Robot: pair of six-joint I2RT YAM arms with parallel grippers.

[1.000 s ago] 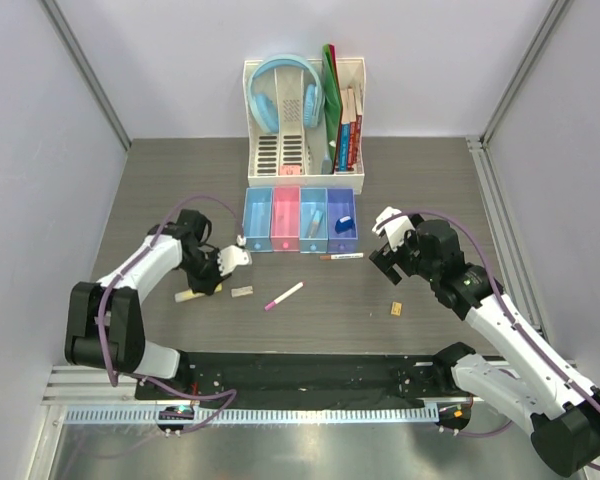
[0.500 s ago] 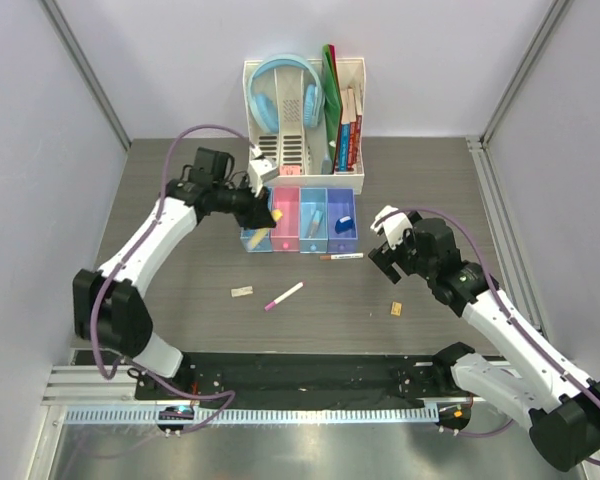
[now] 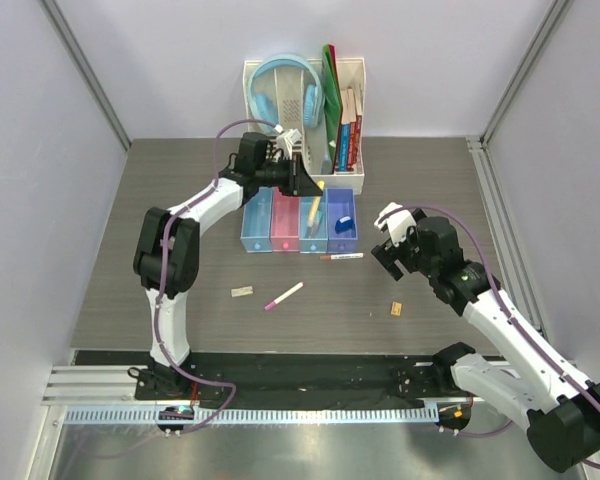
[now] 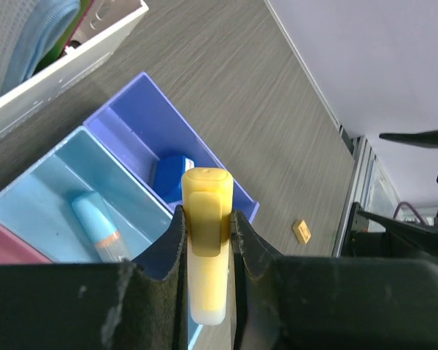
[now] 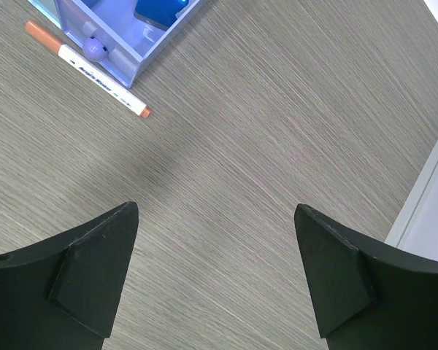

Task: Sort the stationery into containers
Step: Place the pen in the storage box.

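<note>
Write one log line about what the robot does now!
left gripper: shut on yellow highlighter | place: above row of bins, not released | right gripper: open, empty, over table

The top camera sits high behind the arm bases and looks down over the whole worktop (image 3: 430, 180). The left wrist camera hangs close above the light-blue bin (image 4: 36, 204) and the purple bin (image 4: 142, 120). The right wrist camera looks closely down at the worktop beside that purple bin, which all three views share.
</note>
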